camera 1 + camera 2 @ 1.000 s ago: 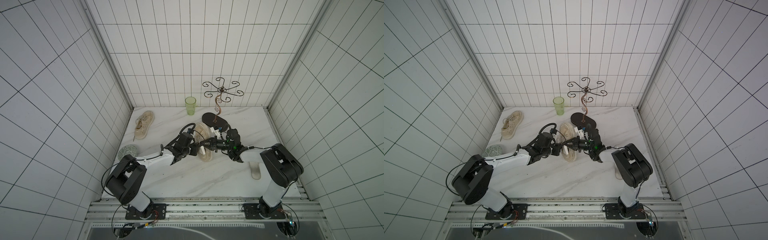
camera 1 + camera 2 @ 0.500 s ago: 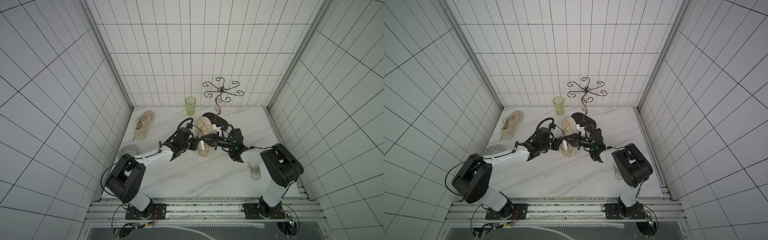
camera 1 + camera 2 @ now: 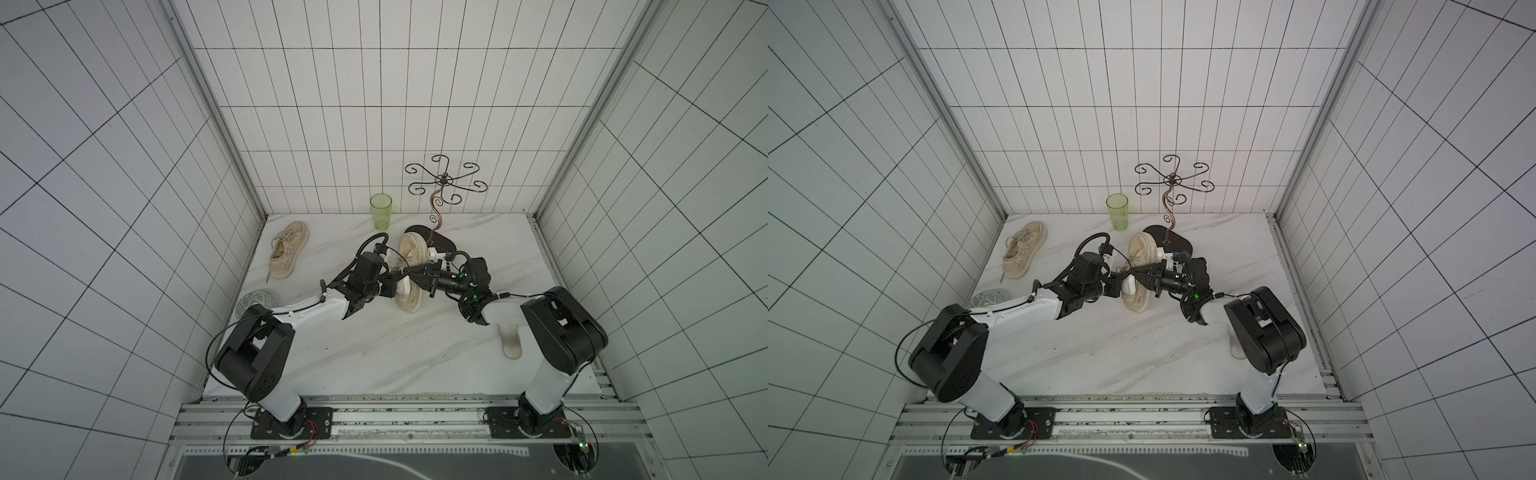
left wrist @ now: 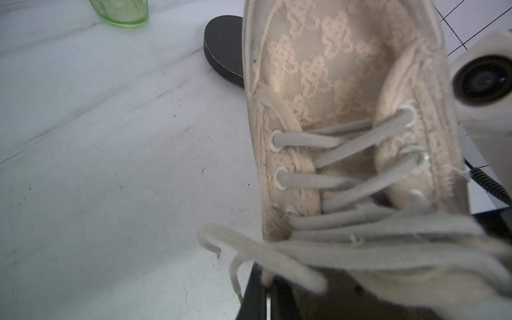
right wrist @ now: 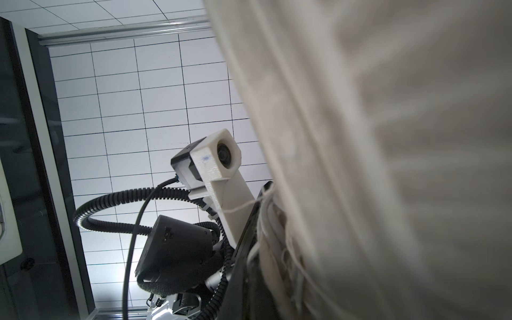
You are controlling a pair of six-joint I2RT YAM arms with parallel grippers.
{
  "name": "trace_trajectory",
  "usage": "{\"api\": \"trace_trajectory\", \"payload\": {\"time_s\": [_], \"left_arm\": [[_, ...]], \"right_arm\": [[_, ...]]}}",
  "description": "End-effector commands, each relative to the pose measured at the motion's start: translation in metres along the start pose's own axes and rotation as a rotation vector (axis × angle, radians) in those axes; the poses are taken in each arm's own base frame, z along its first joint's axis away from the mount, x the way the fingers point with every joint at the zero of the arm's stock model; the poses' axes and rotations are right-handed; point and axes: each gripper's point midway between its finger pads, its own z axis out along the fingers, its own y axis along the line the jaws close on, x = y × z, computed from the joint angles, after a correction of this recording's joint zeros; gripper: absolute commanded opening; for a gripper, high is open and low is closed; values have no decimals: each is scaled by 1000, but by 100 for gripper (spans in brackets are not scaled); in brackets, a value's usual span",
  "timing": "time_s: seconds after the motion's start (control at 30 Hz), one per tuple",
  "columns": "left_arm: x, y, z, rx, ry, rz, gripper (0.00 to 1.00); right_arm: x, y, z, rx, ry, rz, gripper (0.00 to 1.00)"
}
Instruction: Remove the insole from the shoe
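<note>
Left gripper and right gripper both pinch the shoe over mid-counter. I'd keep right clamped, then re-grab with left inside for the hidden insole.

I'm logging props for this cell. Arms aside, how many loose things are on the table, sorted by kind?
Shoes: 2 (tipped shoe, lying shoe)
Green cup: 1
Wire stand: 1
Round patterned disc: 1
White insole, partly behind the right arm: 1
Total: 6
</note>
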Motion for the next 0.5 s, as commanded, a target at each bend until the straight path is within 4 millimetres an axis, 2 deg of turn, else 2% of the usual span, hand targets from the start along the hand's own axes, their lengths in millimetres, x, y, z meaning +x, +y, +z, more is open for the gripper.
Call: {"api": "trace_trajectory", "payload": {"time_s": [0.0, 0.1, 0.2, 0.47], "left_arm": [[53, 50, 15, -233, 133, -19, 0], [58, 47, 10, -219, 122, -37, 0], [64, 53, 6, -238, 136, -33, 0], [83, 60, 6, -245, 128, -66, 0]], "right_arm": [[104, 123, -30, -416, 328, -439, 0], [102, 122, -29, -399, 328, -453, 0], [97, 123, -29, -384, 317, -463, 0], [90, 147, -39, -441, 296, -496, 0]]}}
